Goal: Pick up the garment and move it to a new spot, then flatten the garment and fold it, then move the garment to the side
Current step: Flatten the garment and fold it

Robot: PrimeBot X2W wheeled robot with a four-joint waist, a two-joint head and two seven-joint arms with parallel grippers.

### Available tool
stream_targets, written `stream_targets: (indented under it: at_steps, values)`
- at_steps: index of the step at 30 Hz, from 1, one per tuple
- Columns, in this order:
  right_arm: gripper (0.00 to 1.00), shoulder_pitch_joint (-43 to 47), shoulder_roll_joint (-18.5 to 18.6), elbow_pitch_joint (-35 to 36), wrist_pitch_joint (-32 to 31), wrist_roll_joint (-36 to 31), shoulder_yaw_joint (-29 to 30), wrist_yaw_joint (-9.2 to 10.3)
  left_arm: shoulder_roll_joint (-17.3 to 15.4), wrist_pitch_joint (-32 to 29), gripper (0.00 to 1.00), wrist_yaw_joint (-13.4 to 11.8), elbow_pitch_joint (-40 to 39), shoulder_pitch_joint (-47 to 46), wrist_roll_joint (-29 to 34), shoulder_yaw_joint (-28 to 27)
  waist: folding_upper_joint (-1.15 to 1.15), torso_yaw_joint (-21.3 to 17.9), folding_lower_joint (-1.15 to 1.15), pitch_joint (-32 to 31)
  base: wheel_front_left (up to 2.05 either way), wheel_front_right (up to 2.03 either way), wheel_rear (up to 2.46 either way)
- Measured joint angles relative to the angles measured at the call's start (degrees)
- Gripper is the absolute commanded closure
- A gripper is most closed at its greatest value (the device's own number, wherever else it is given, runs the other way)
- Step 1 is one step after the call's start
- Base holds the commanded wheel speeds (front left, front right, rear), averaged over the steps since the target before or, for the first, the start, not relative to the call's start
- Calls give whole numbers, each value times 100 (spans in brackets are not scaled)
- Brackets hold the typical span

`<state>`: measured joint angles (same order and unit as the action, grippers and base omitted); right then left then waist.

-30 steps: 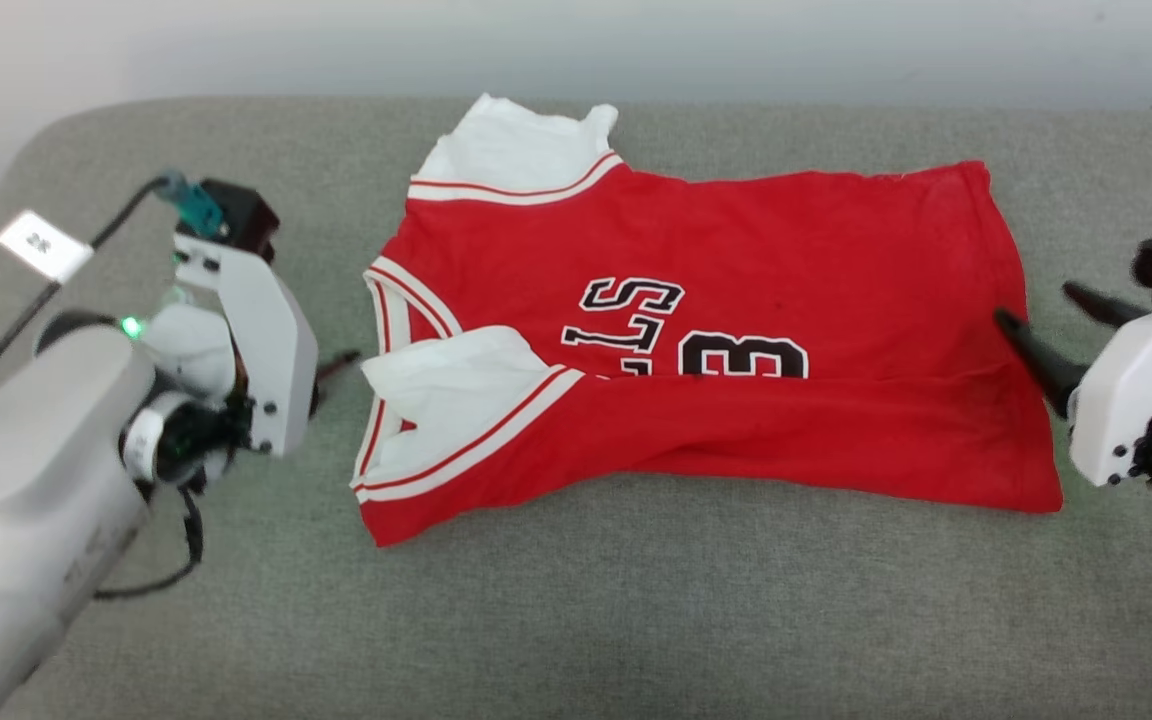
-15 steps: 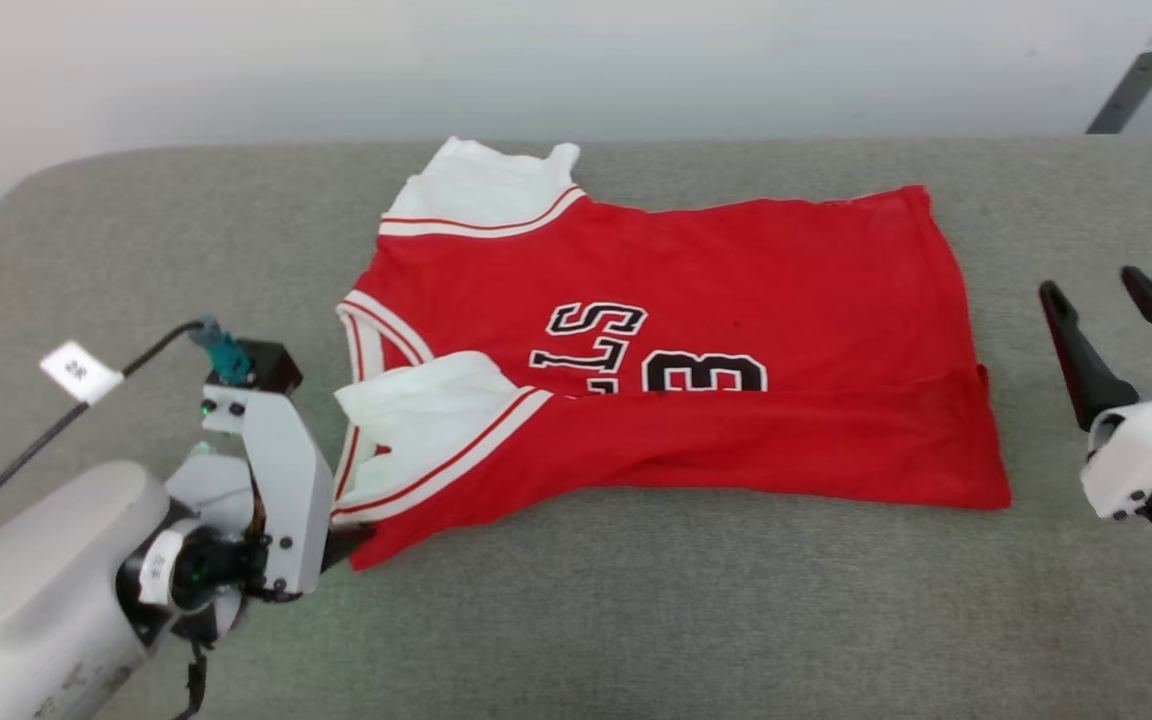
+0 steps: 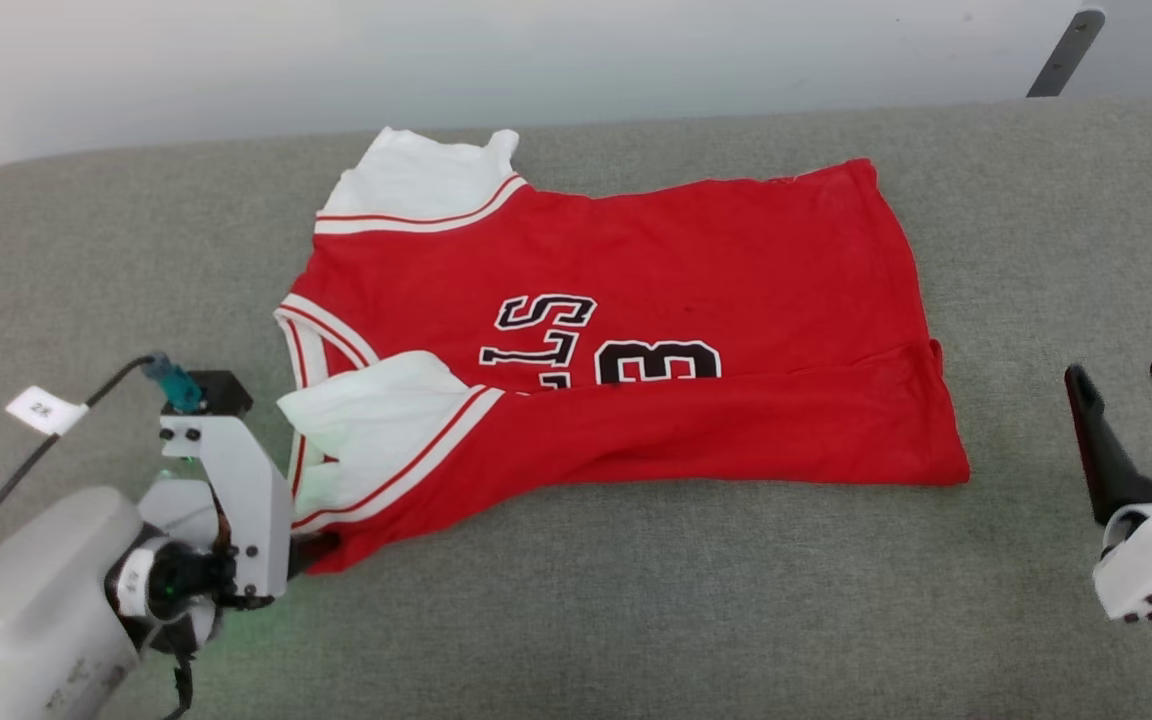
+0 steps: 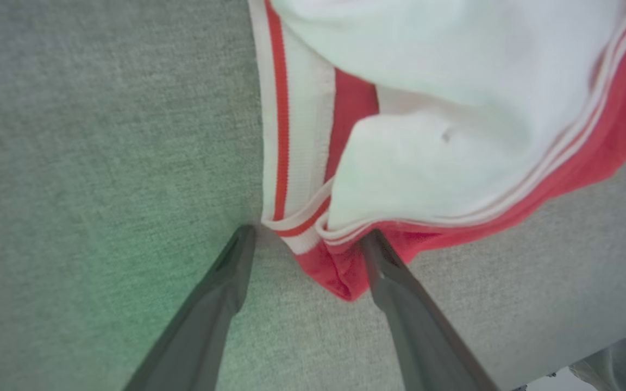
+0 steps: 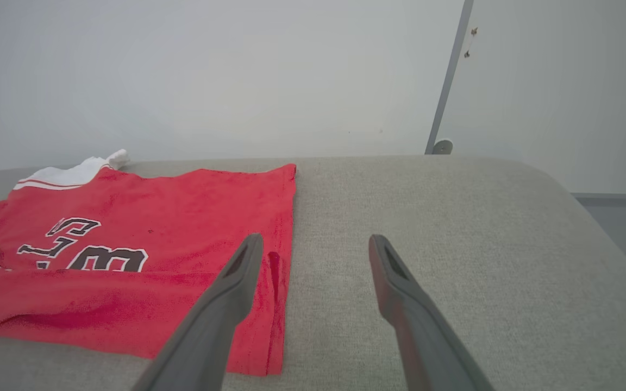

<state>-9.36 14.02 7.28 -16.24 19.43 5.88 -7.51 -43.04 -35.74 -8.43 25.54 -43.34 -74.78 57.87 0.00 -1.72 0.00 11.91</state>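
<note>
Folded red-and-white jersey T-shirt [image 3: 716, 300] lies on grey fabric tabletop [image 3: 636, 620]. The left pincer [image 4: 307, 241], apart, straddles and perhaps touches its corner. The right pincer [image 3: 1121, 375] is apart.

Garment [image 3: 736, 290]: red body, black lettering [image 3: 546, 330] outlined white. Sleeves [image 3: 406, 180] white, edged in red-white stripes; collar [image 3: 321, 340] striped same. Surface [image 3: 636, 600] under garment: mottled grey weave. My left gripper [image 4: 307, 232]: dark grey fingers [image 4: 204, 315], white bracket [image 3: 236, 490], teal plug [image 3: 176, 380]; green glow on surface beside garment's corner. My right gripper [image 3: 1121, 370]: black fingers, white shell. Wall [image 3: 576, 60] beyond garment pale grey.
</note>
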Motion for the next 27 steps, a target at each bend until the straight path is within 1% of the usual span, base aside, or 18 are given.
stream_targets:
  at_steps: [1, 2, 3, 5, 6, 8, 10, 15, 18, 21, 22, 23, 24, 25, 26, 27]
  values:
    - [0, 57, -60, 51, -63, 0, 38, 1, 32, -5, 47, 70, 121, -2, -43, -15, 0, -15, 0, 15, 0, 0, 0]
    - [0, 110, -79, 87, -156, 0, 34, 1, 63, -23, 85, 124, 207, -9, -67, -26, 0, -28, 0, 29, 0, 0, 0]
    - [0, 170, -87, 134, -231, 1, 13, 1, 93, -29, 100, 186, 308, -21, -99, -45, 0, -40, 0, 40, 0, 0, 0]
    - [0, 225, -134, 159, -472, 64, -44, 1, 137, -108, 100, 283, 478, -48, -183, -70, 0, -55, 0, 61, 0, 0, 0]
    - [0, 265, -89, 180, -579, 65, -140, 1, 122, -111, 100, 343, 531, -93, -160, -48, 0, -57, 0, 71, 0, 0, 0]
    - [0, 269, -89, 138, -781, 181, -136, -1, 157, -66, 100, 413, 624, -145, -98, -40, 0, -53, 0, 92, 0, 0, 0]
    - [0, 261, 13, 49, -1040, 189, -244, 1, 199, -64, 100, 487, 697, -196, -96, -37, 0, -29, 0, 111, 0, 0, 0]
    - [0, -71, 82, -346, -1561, 368, -389, 0, 334, -86, 100, 593, 839, -349, -34, -2, 0, 59, 0, 174, 0, 0, 0]
    - [0, -485, 166, -896, -1945, 390, -539, 1, 475, -45, 100, 643, 932, -462, -18, -11, 0, 145, 0, 234, 0, 0, 0]
    - [0, -803, 152, -1352, -2204, 396, -661, 0, 581, -1, 100, 694, 1010, -550, 21, -8, 0, 218, 0, 281, 0, 0, 0]
    - [0, -912, 148, -1514, -2272, 403, -688, 0, 611, 4, 100, 702, 1036, -580, 26, -3, 0, 240, 0, 297, 0, 0, 0]
    - [0, -912, 148, -1514, -2272, 403, -688, 0, 611, 4, 100, 702, 1036, -580, 26, -3, 0, 240, 0, 297, 0, 0, 0]
    - [0, -1129, 126, -1839, -2384, 426, -753, 0, 673, 30, 100, 739, 1085, -638, 47, -2, 0, 277, 0, 334, 0, 0, 0]
    - [0, -1223, 114, -2007, -2410, 419, -787, 0, 703, 34, 100, 750, 1105, -673, 62, -3, 0, 297, 0, 349, 0, 0, 0]
    - [0, -1223, 114, -2007, -2410, 419, -787, 0, 703, 34, 100, 750, 1105, -673, 62, -3, 0, 297, 0, 349, 0, 0, 0]
    - [0, -1424, 107, -2336, -2436, 353, -823, 0, 767, 56, 100, 792, 1168, -726, 64, -10, 0, 336, 0, 380, 0, 0, 0]
